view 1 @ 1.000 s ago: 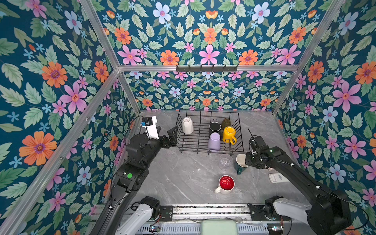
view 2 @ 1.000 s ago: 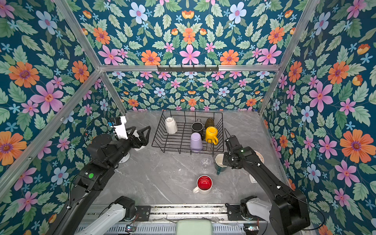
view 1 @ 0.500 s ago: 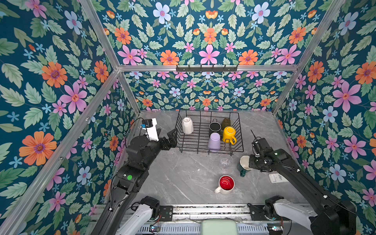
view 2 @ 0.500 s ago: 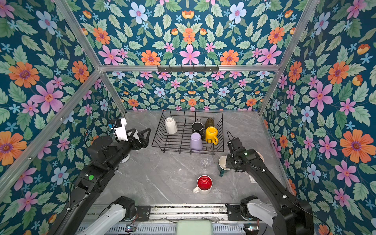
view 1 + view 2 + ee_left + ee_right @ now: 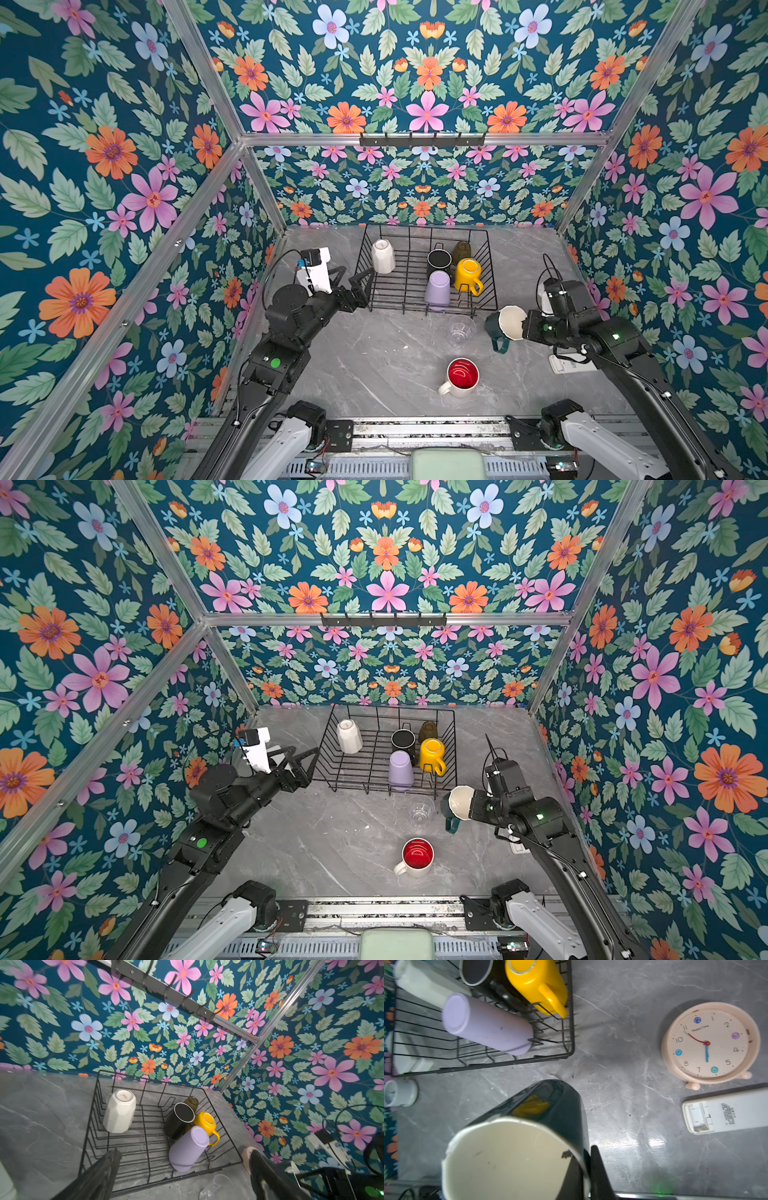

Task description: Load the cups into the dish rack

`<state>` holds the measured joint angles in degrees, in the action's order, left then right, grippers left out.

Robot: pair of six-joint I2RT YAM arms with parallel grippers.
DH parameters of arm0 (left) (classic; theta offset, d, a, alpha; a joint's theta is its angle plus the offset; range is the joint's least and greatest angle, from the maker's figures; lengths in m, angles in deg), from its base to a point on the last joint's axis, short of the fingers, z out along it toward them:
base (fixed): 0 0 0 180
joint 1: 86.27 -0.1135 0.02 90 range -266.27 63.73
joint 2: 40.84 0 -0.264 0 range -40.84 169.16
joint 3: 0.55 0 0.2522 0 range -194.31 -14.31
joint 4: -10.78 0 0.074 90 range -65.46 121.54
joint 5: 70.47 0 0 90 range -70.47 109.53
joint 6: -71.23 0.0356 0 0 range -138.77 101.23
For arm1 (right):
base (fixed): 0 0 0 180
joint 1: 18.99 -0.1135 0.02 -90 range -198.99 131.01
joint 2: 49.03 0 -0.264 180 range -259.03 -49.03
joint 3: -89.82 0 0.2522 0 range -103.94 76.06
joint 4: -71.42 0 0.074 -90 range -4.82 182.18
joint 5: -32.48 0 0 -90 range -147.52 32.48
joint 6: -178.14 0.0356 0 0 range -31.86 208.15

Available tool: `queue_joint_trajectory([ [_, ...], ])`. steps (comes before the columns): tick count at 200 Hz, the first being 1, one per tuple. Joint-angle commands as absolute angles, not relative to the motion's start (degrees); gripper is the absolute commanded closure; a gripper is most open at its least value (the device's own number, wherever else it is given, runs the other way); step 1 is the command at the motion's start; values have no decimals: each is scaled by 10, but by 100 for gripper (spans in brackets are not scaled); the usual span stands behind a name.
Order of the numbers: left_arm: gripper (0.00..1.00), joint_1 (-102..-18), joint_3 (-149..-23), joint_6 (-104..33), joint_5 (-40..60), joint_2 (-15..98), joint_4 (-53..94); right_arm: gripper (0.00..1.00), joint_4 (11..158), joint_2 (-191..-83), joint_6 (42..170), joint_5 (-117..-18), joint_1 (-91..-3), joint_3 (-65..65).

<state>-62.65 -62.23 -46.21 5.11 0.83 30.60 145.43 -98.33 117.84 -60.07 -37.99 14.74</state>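
Observation:
The black wire dish rack (image 5: pixel 432 309) stands at the back of the table. In it are an upturned cream mug (image 5: pixel 383 256), a black mug (image 5: pixel 439 259), an amber tumbler (image 5: pixel 461 250), a yellow mug (image 5: pixel 467 274) and an upturned lilac tumbler (image 5: pixel 437 287). My right gripper (image 5: pixel 524 328) is shut on the rim of the dark green mug (image 5: pixel 505 328), which hangs tilted just off the rack's right front corner. The pinch on the dark green mug (image 5: pixel 550 1105) shows in the right wrist view. A clear glass (image 5: pixel 460 330) and a white red-inside mug (image 5: pixel 461 376) stand on the table. My left gripper (image 5: pixel 353 276) is open and holds nothing by the rack's left side.
A round alarm clock (image 5: pixel 710 1043) and a flat white box (image 5: pixel 726 1111) lie on the table to the right of the rack, under my right arm in both top views. Floral walls close in the left, back and right sides.
The right gripper has raised the dark green mug and tipped it, drifting slightly to the right. The left gripper has barely shifted and stays open.

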Motion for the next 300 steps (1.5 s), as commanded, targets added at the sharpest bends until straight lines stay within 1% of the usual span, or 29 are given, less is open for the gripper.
queue_joint_trajectory([
  [1,1,-627,-613,-504,-16,22,243,100,1433,-980,1187,-663,-380,124],
  [34,2,-627,-578,-567,-125,51,140,100,1373,-973,1195,-745,-380,125],
  [56,2,-627,-536,-644,-212,66,-12,100,1324,-975,1207,-804,-380,137],
  [67,2,-626,-518,-673,-239,71,-74,100,1305,-975,1212,-824,-381,141],
  [126,2,-627,-474,-756,-321,95,-222,100,1201,-979,1249,-918,-383,154],
  [151,2,-627,-459,-806,-351,125,-290,100,1157,-983,1263,-934,-393,155],
  [184,3,-627,-439,-893,-383,164,-427,100,1113,-1004,1270,-934,-431,144],
  [209,4,-627,-435,-915,-395,177,-463,100,1093,-1025,1270,-928,-460,131],
  [300,4,-627,-425,-904,-401,170,-446,100,1034,-1053,1284,-940,-512,107],
])
